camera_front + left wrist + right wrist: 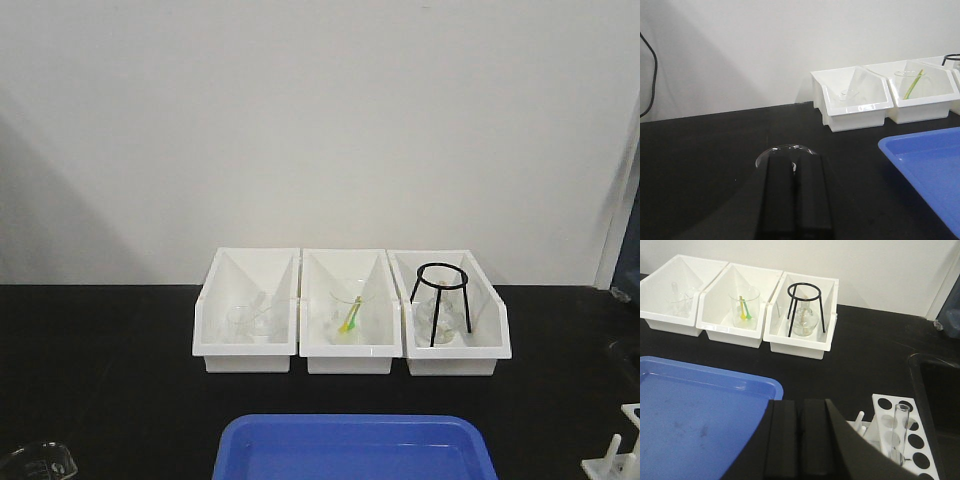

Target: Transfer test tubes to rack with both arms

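The white rack (895,402) with round holes stands just right of my right gripper (800,407), and its corner with pegs shows at the bottom right of the front view (618,458). One clear test tube (901,420) stands upright in a rack hole. My right gripper is shut with nothing between its fingers, hovering beside the blue tray (700,410). My left gripper (795,162) is also shut and holds nothing; it sits low over the black table, its tips in front of a clear glass dish (787,150). Neither arm appears in the front view.
Three white open-fronted bins (350,345) line the back of the table, holding glassware and a black wire tripod (440,300). The blue tray (350,450) lies at the front centre. A dark recess (940,390) lies right of the rack. The glass dish (40,460) is front left.
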